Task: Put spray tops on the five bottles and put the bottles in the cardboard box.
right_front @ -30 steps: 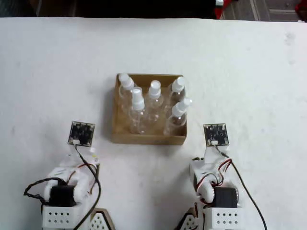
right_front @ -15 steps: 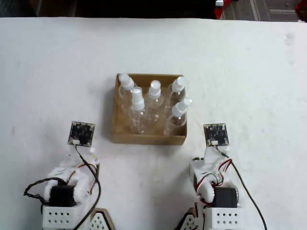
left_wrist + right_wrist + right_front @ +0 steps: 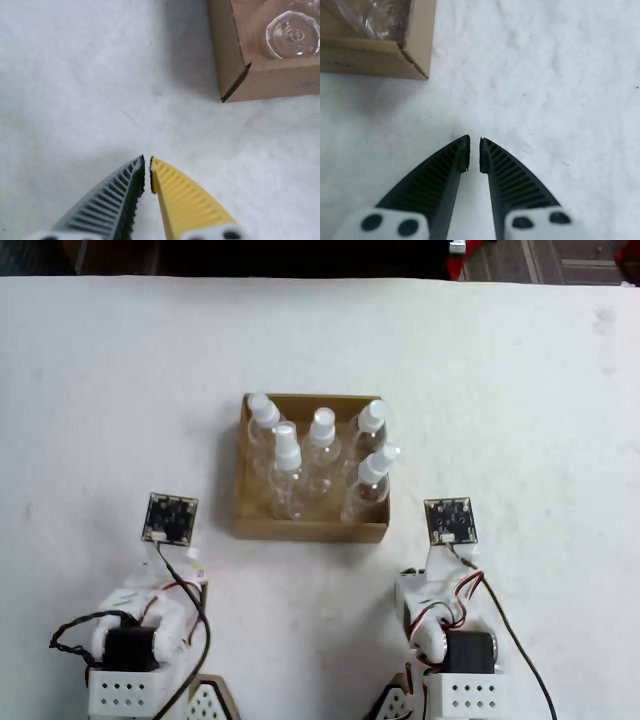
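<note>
High view: the cardboard box (image 3: 310, 530) stands on the white table (image 3: 520, 380), and the five bottles (image 3: 322, 455) stand upright inside it, each one with its spray top (image 3: 322, 423) on. The box lies ahead of both grippers and between them: forward and to the right of the left gripper (image 3: 147, 167), forward and to the left of the right gripper (image 3: 474, 150). Each gripper is apart from the box and hangs over bare table. The left gripper has its grey and yellow fingers almost together, with nothing between them. The right gripper's two black fingers leave only a narrow slit and also hold nothing.
</note>
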